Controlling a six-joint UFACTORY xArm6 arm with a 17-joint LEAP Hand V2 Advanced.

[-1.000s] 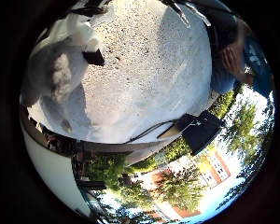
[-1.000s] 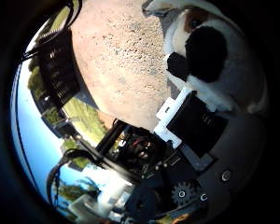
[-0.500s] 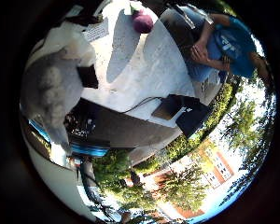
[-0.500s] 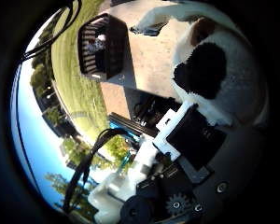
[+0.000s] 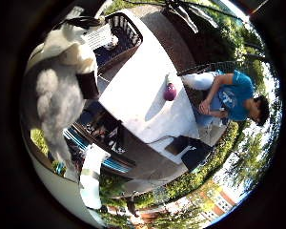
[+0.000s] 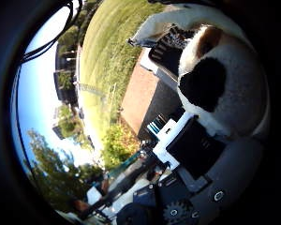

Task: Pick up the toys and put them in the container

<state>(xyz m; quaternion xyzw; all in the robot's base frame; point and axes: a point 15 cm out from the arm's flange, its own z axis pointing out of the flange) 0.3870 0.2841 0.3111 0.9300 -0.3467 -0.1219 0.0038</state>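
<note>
Rising well clear of where it was a second ago, the hand (image 6: 196, 154) is now looking down on the whole white surface (image 5: 138, 95) instead of only a stretch of its speckled top, and the plush toy (image 5: 62, 90) is travelling with it. This white, grey and black stuffed animal is filling much of both palm views, pressed close against the palm, with white and black parts of the hand wrapping against its fur, so the hand is closing on it and carrying it.

On the surface, a small purple toy (image 5: 169, 91) is sitting alone near the edge at about 3 o'clock from the plush, casting a long shadow. At the far end of the surface, around 1 o'clock from the plush, a dark slatted basket (image 5: 119, 38) is standing as the container, with something small and pale lying inside it.

A person in a blue shirt (image 5: 231, 98) is sitting just beside the surface, not touching the toys. A black laptop-like device is standing at the near end of the surface. The setting is outdoors: a wide lawn (image 6: 107, 51), trees, hedges and buildings are spreading around under a bright sky.
</note>
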